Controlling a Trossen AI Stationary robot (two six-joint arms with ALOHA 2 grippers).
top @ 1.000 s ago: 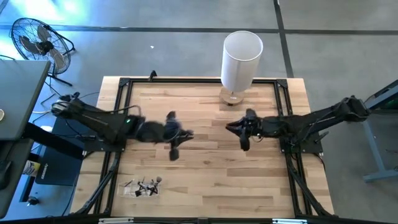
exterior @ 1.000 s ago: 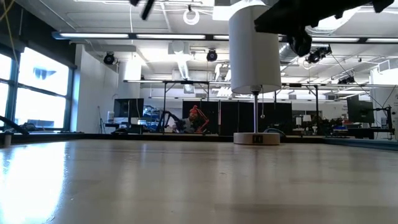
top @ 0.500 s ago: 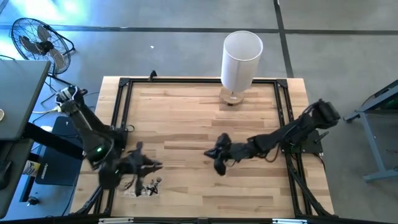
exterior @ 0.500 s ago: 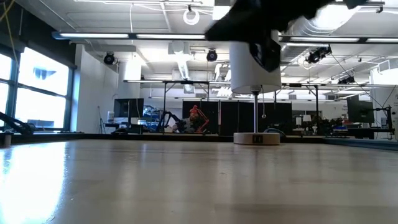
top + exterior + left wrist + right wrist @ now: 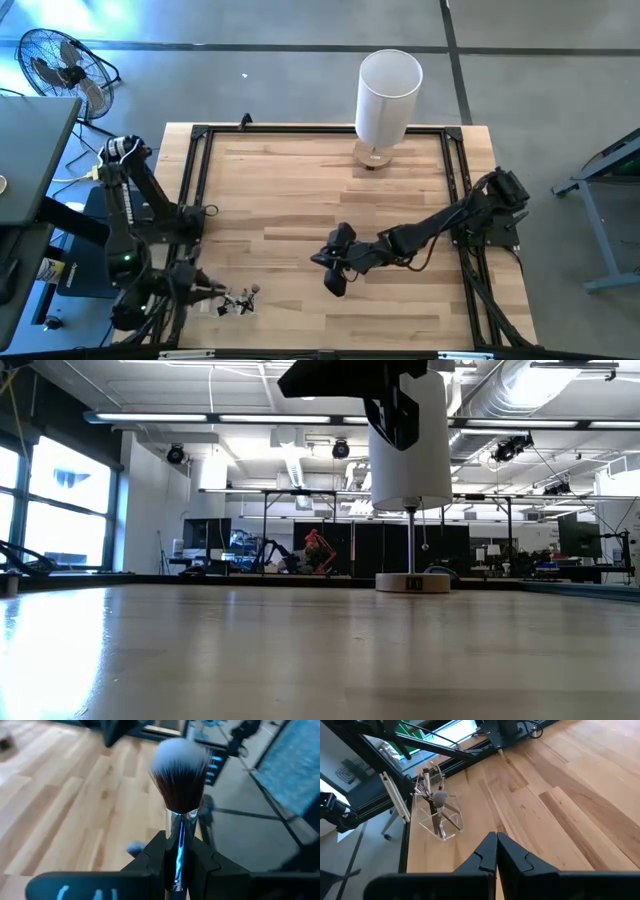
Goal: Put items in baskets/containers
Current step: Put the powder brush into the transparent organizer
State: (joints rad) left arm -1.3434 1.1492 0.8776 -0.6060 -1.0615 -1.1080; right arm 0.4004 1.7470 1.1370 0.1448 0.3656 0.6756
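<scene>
Left claw (image 5: 179, 865): closed tight on the chrome ferrule of a makeup brush (image 5: 179, 780), whose brown tuft with pale tips stands up clear of the fingers. In the high view this arm is folded over the near-left corner of the desk (image 5: 330, 190), with the claw just beside the container and the held brush not yet inside it.

Container (image 5: 437, 820): a small clear plastic holder standing at the near-left of the desk, close to the black frame rail. Several brushes (image 5: 434, 800) already stand or lean in it, handles crossing. The exact count cannot be told. In the high view the same holder (image 5: 232, 300) shows as a small dark cluster, and no loose brushes can be made out on the boards around it.

Right claw (image 5: 496, 851): fingers pressed together, nothing between them. It hangs over the middle of the desk, well apart from the holder and pointed toward it.

White lamp (image 5: 386, 98): far centre, not involved.

Assessment: the task appears well advanced. Most of the brushes seem to be in the holder already; the one in the left claw remains to be set in. Whether others remain elsewhere cannot be confirmed.
</scene>
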